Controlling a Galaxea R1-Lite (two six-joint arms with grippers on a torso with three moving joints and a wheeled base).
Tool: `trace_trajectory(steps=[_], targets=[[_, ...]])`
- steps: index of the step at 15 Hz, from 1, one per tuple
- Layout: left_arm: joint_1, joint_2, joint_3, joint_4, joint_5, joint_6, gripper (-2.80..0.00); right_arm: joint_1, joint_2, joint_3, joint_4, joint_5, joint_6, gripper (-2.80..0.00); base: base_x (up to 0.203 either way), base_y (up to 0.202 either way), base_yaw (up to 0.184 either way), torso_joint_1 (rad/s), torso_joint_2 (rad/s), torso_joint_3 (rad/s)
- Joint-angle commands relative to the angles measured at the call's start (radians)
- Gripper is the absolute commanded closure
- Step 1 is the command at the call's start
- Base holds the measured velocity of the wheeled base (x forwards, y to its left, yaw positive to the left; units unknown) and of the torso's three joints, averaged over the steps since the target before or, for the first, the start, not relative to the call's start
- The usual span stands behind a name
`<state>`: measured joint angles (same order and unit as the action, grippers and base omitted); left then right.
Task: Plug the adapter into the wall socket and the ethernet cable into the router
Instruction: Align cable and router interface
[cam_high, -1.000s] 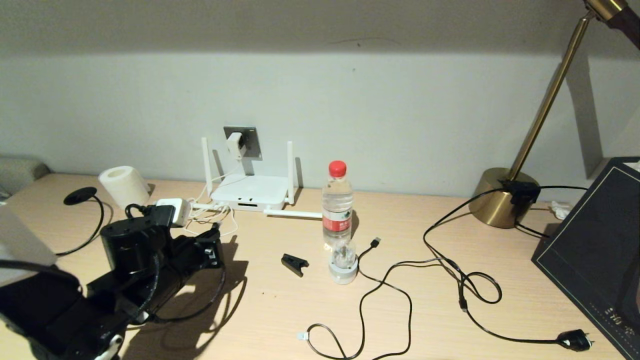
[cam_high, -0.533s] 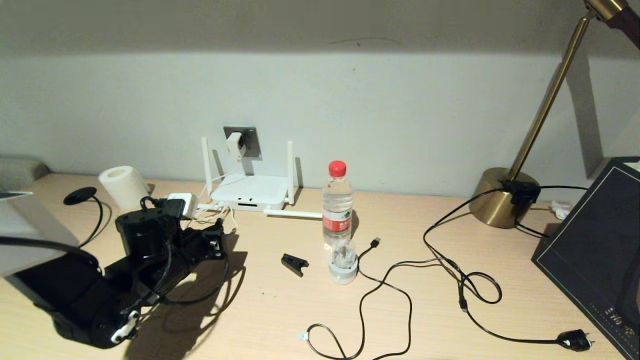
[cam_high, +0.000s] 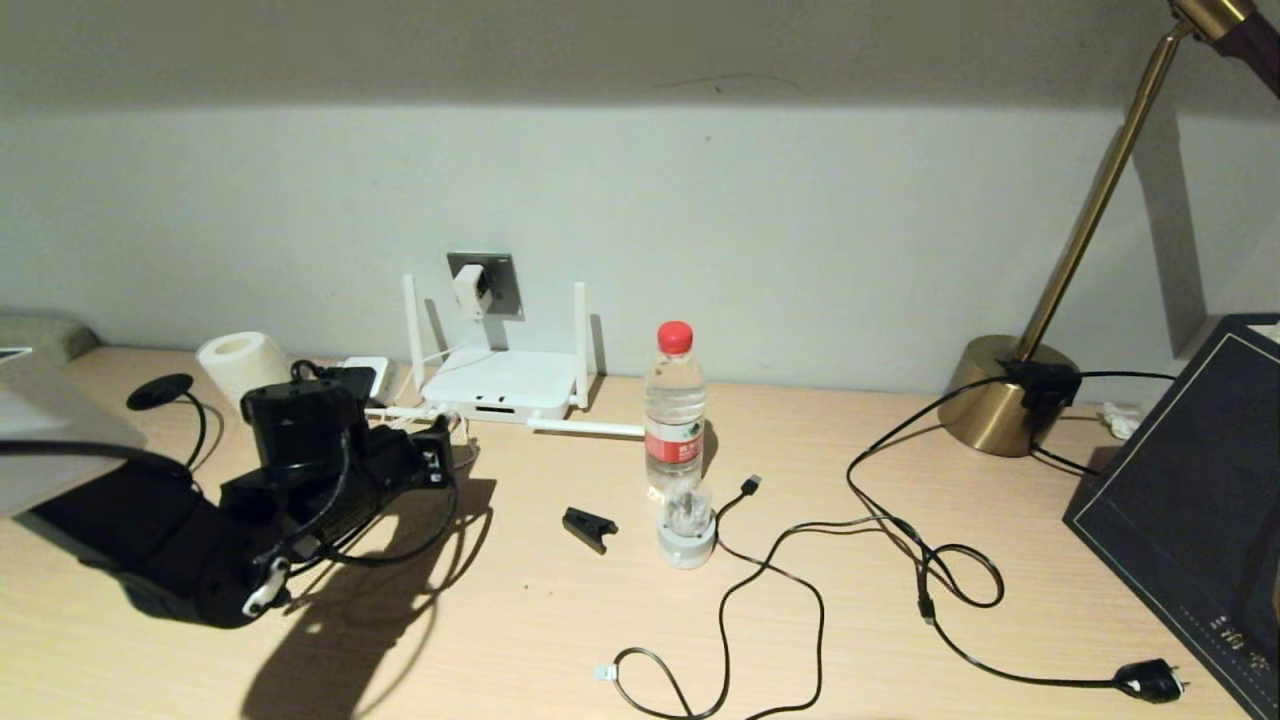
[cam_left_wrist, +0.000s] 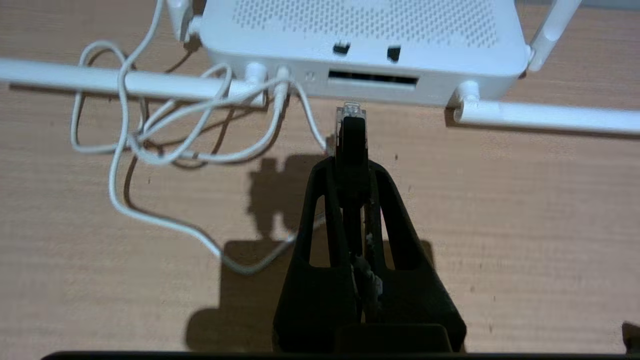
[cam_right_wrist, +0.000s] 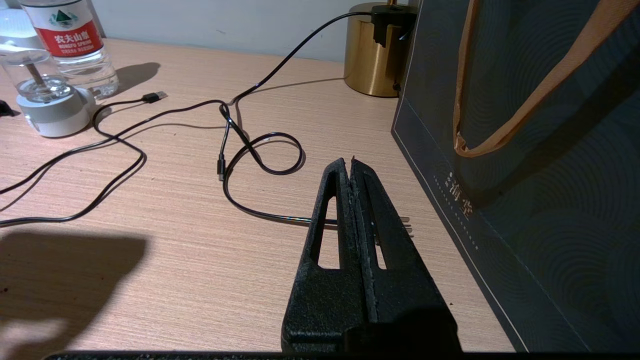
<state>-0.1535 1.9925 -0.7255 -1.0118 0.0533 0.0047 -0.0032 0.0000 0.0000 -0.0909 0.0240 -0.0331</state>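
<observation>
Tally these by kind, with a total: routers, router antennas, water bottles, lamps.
router: 1
router antennas: 4, two upright, two lying flat on the desk
water bottle: 1
lamp: 1
Total: 7

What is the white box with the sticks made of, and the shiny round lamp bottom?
The router looks like matte white plastic: smooth moulded shell, rows of tiny vent holes, thin stick antennas. The lamp base looks like polished brass-coloured metal, since it gleams gold and reflects light. Whether it is solid brass or only plated, the pictures cannot tell.
</observation>
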Motion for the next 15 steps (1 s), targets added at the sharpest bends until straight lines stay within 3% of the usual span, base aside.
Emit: trace_trajectory(steps=[1, 9, 15], targets=[[0.007, 0.037, -0.057, 0.005, -0.005, -0.001, 0.00, 0.000, 0.002, 0.035, -0.001, 0.001, -0.001, 0.00, 0.000, 0.000, 0.000, 0.000, 0.00, 0.000], [0.008, 0.137, -0.167, 0.027, -0.012, -0.003, 0.00, 0.000, 0.002, 0.035, -0.001, 0.002, -0.001, 0.00, 0.000, 0.000, 0.000, 0.000, 0.00, 0.000], [0.011, 0.156, -0.173, 0.024, -0.013, -0.003, 0.00, 0.000, 0.002, 0.035, -0.001, 0.001, -0.001, 0.00, 0.000, 0.000, 0.000, 0.000, 0.00, 0.000]])
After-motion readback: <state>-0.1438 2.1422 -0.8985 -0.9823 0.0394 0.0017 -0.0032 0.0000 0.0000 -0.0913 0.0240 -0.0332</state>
